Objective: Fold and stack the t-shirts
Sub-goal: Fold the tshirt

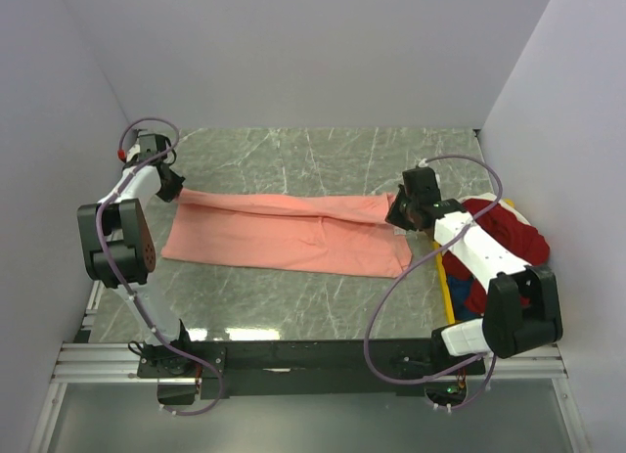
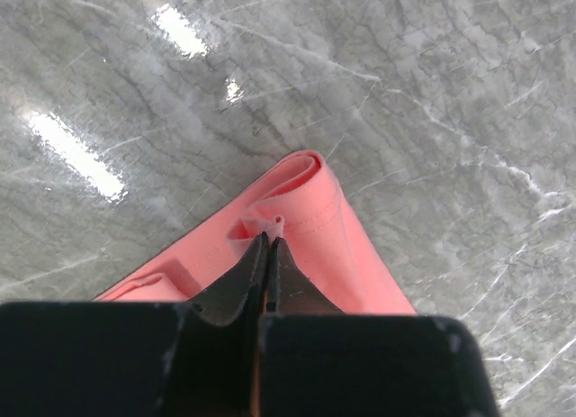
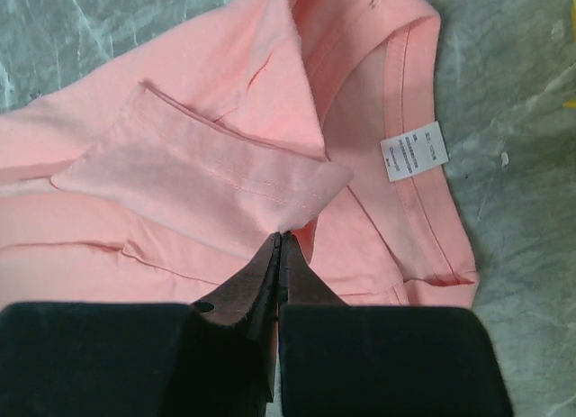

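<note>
The salmon-pink t-shirt (image 1: 293, 233) lies stretched left to right across the marble table, its far long edge folded over. My left gripper (image 1: 174, 187) is shut on the shirt's far left corner (image 2: 288, 201), pinching a bit of hem. My right gripper (image 1: 399, 214) is shut on the shirt's right end, holding a sleeve flap (image 3: 198, 174) just beside the collar and its white label (image 3: 414, 150). A deep red t-shirt (image 1: 514, 233), with bits of white and dark blue cloth (image 1: 469, 294), is heaped at the right, under my right arm.
The yellow bin edge (image 1: 443, 287) shows beside the heap at the right. Bare marble table (image 1: 323, 155) lies beyond and in front of the pink shirt. White walls close in the back and both sides.
</note>
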`<state>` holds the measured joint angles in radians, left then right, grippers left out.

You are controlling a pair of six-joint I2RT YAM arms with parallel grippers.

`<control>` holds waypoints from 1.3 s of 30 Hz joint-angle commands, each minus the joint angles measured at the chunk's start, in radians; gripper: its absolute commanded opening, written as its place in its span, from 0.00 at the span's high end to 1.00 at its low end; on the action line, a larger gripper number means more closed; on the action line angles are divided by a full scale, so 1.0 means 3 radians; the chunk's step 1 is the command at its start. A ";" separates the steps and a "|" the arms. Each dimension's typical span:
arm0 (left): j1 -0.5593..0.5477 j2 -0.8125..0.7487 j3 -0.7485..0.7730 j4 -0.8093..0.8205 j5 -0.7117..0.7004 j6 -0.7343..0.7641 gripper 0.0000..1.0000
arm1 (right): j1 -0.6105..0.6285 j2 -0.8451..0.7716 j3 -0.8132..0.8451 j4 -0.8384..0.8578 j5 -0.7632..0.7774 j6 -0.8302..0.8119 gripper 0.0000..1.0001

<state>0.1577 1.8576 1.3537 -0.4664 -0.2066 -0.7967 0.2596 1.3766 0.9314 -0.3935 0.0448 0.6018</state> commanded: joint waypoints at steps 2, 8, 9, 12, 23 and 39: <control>0.0021 -0.0194 -0.0053 0.0097 0.0003 -0.0029 0.99 | 0.0035 -0.0191 -0.0098 0.0074 0.0004 -0.0002 1.00; 0.0026 -0.0235 -0.0110 0.0102 0.0003 -0.0034 0.99 | 0.0035 -0.0278 -0.0180 0.0049 0.0014 -0.0012 1.00; 0.0026 -0.0245 -0.0125 0.0112 0.0003 -0.0039 0.99 | 0.0045 -0.0273 -0.0205 0.0044 0.0009 -0.0012 1.00; 0.0026 -0.0260 -0.0176 0.0118 0.0003 -0.0054 0.99 | 0.0050 -0.0293 -0.0282 0.0074 -0.0001 -0.0012 1.00; 0.0057 -0.0368 -0.0401 0.0153 0.0003 -0.0121 0.96 | 0.0050 -0.0273 -0.0558 0.0253 -0.0113 0.0009 1.00; 0.0109 -0.1007 -0.0754 0.0337 0.0300 -0.0208 0.55 | 0.0101 -0.0370 -0.0502 0.0263 -0.0252 -0.0088 0.53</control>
<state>0.2012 1.5906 1.1202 -0.4034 -0.1616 -0.8589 0.2710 1.2980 0.7349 -0.3290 -0.0311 0.5938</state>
